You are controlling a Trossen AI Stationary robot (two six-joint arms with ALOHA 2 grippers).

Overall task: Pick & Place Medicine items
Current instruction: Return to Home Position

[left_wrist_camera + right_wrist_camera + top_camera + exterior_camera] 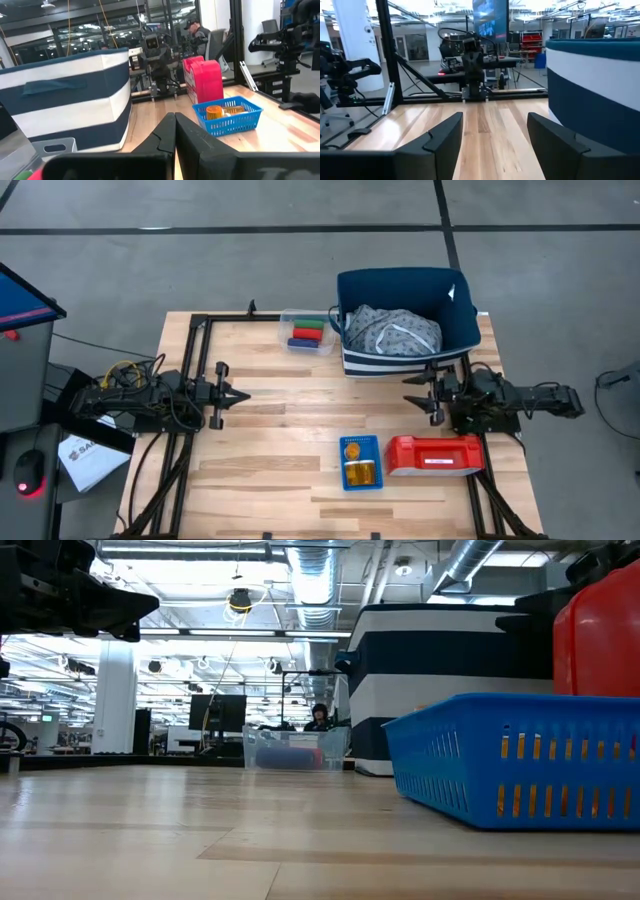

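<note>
Seen from above, the pale planked wooden table (270, 440) carries a soft navy-and-white striped fabric bin (380, 363) at 1 o'clock, with crumpled cloth inside. A glossy red plastic case (435, 455) lies at 4 o'clock, with a blue slotted plastic basket (235, 121) just beside it. A clear rectangular bin (265, 750) is at 12. The translucent orange pill bottles (214, 112) lie in the basket, at 4 o'clock from the left gripper (240, 393), whose fingers are pressed together. They lie at 7 o'clock from the right gripper (410, 391), whose fingers are partly open and empty.

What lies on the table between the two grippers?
Nothing: in the high view, the wooden table between the left gripper and the right gripper is bare.
</note>
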